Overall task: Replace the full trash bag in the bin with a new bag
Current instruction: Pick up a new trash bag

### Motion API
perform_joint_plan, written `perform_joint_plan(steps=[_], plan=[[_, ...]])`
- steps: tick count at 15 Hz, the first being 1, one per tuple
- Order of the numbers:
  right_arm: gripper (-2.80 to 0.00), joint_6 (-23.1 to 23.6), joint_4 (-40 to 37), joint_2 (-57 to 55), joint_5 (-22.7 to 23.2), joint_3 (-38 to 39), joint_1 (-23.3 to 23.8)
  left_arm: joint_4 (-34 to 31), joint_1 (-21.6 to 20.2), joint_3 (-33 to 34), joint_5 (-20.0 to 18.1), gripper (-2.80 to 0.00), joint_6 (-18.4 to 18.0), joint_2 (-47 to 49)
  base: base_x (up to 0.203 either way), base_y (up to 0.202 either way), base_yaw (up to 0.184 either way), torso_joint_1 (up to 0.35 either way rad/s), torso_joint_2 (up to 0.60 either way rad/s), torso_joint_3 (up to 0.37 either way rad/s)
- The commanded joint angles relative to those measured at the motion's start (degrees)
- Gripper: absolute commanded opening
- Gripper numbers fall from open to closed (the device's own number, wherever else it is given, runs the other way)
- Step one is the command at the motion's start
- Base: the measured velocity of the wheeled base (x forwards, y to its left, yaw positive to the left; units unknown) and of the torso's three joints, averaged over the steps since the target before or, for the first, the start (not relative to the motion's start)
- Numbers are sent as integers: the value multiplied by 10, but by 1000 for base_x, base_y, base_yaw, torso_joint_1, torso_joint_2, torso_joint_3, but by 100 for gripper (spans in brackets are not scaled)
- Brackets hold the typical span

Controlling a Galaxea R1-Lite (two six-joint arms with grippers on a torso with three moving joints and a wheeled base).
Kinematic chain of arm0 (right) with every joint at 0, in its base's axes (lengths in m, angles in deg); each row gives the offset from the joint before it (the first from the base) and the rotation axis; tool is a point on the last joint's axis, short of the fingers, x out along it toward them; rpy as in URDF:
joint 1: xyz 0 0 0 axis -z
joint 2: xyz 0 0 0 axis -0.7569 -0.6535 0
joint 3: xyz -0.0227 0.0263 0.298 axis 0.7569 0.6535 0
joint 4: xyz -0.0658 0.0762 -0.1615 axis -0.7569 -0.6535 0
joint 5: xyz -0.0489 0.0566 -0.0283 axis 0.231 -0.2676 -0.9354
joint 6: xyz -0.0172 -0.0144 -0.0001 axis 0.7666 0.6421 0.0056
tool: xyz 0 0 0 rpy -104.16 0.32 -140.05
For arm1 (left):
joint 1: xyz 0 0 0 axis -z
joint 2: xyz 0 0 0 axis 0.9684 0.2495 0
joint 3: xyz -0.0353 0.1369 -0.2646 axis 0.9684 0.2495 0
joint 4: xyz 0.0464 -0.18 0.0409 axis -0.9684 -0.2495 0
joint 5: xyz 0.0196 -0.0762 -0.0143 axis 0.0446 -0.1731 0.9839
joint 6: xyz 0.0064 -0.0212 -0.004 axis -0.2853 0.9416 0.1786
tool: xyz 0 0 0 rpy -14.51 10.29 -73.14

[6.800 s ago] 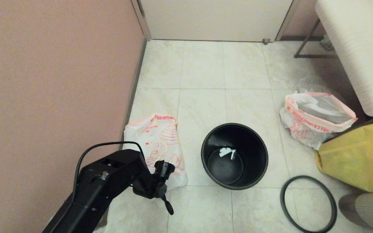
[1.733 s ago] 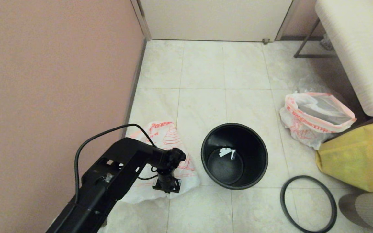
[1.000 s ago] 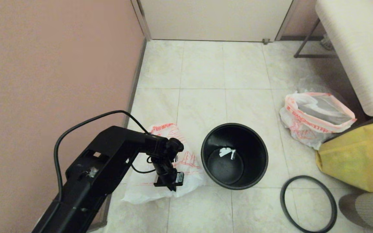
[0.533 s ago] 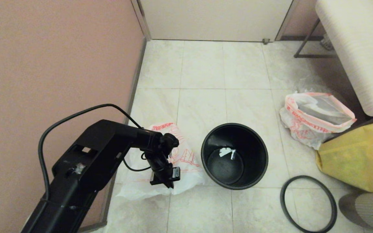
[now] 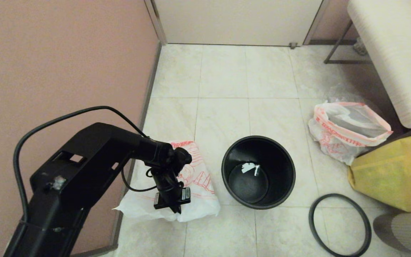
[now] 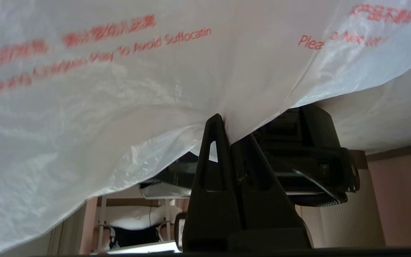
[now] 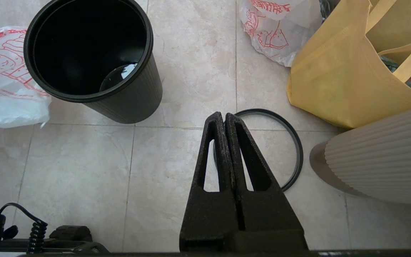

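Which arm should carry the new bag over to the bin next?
Left. The left gripper is shut on the new bag, right beside the bin. The right gripper hangs shut over the hoop.

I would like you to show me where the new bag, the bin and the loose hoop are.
new bag [image 5: 198,180]: head view, on its red cartoon print.
bin [image 5: 287,159]: head view, on its inner right wall.
hoop [image 5: 364,217]: head view, on its right arc, flat on the floor.

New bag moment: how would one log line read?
left gripper: shut on limp white cartoon-print plastic bag | round black plastic bin: unlined | right gripper: shut, idle
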Motion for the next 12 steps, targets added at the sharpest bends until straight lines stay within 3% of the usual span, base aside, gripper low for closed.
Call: perform_joint_plan(steps=[1,12], plan=[[-280,0,1,0,0,0,0,-2,0,24,3,-280,6,-37,0,0,0,0,0,0],[-280,0,1,0,0,0,0,-4,1,130,2,-280,10,-207,0,0,0,0,0,0]])
